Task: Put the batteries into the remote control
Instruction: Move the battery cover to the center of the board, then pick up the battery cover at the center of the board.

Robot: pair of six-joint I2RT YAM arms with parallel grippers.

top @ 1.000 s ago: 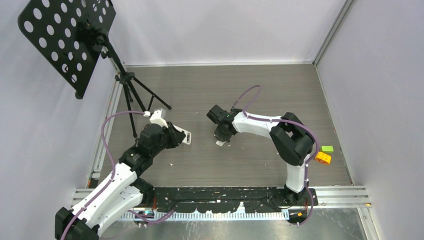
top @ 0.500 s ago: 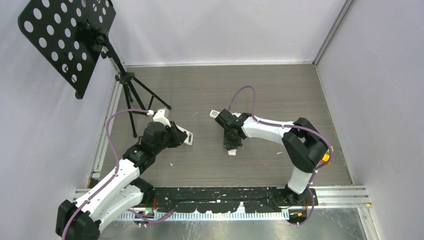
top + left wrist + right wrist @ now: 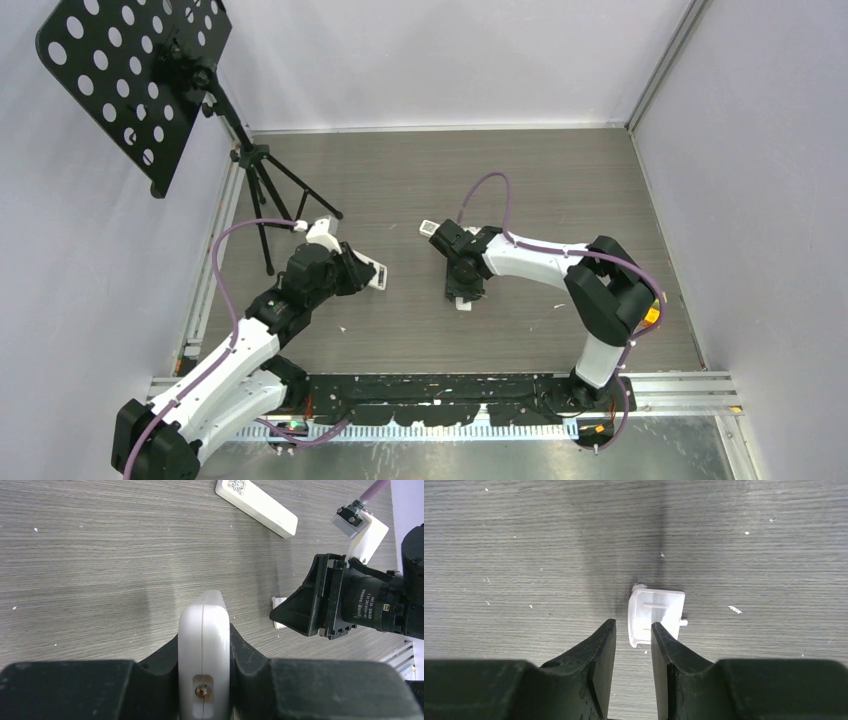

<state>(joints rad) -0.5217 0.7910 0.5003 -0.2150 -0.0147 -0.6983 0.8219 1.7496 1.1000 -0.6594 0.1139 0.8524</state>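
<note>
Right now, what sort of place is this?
Probably a robot test cell: plain white walls around a wood-grain table, a left arm and right arm bolted at its edge, a perforated black panel on a tripod.

The white remote [image 3: 203, 622] is cut off at the bottom edge, and the left pincer [image 3: 203, 639] hides its sides. Beyond that remote, a second remote [image 3: 257, 502] loses one end at the top edge. Far right of the white remote, an orange block [image 3: 652, 315] sits mostly hidden behind the right arm [image 3: 530, 262].
</note>
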